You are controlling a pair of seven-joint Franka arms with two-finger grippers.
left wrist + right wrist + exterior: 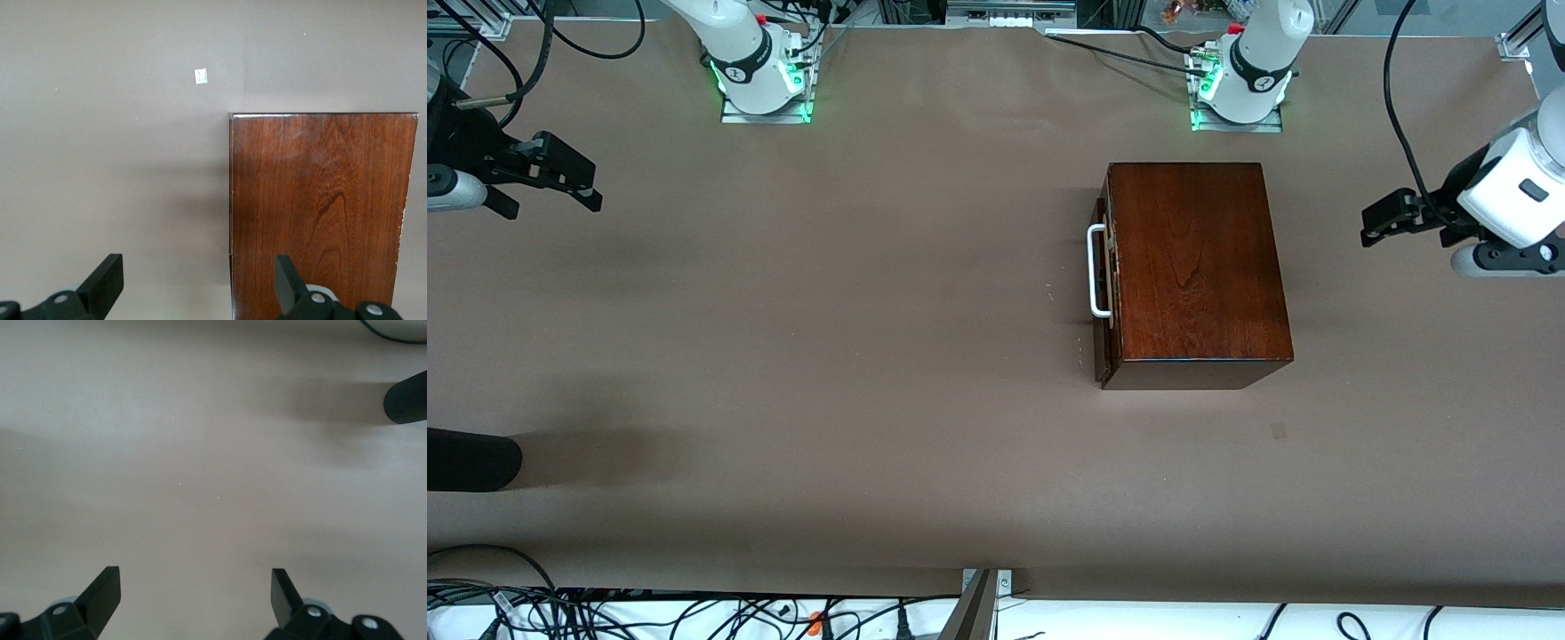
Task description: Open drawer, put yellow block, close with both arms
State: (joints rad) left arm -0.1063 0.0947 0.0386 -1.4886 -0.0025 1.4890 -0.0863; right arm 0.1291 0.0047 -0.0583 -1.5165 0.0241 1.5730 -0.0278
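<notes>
A: How do the jaws stand?

B: Both pairs are spread wide and hold nothing. The left gripper (199, 283) shows two black fingers (107, 279) parted, one over bare table and one over the top of the wooden box (320, 213). The right gripper (195, 597) shows the same wide gap, with only brown table (200, 453) beneath it.

A: Where are the grippers relative to the box?

B: The left gripper (1376, 220) hangs in the air past the box's side toward the left arm's end of the table. The right gripper (574, 178) hangs well apart from the box, at the right arm's end. Neither touches anything.

A: And the drawer?

B: The drawer (1100, 271) sits pushed into the box (1196, 267), its dark front nearly flush, with the white U-shaped handle (1096, 271) facing the right arm's end of the table. The box stands just in front of the left arm's base (1240, 102).

A: What is hidden or cut off?

B: The drawer's interior is not visible. No yellow block appears in any view. Both arms are cut by the frame edges, so only bases, lower parts, wrists and grippers show. A black rounded object (471, 460), far from the box and nearer the front camera, is cut off at the edge and cannot be identified; the right wrist view catches it too (407, 397). A small pale tag (201, 76) lies on the table near the box; its marking is unreadable.
</notes>
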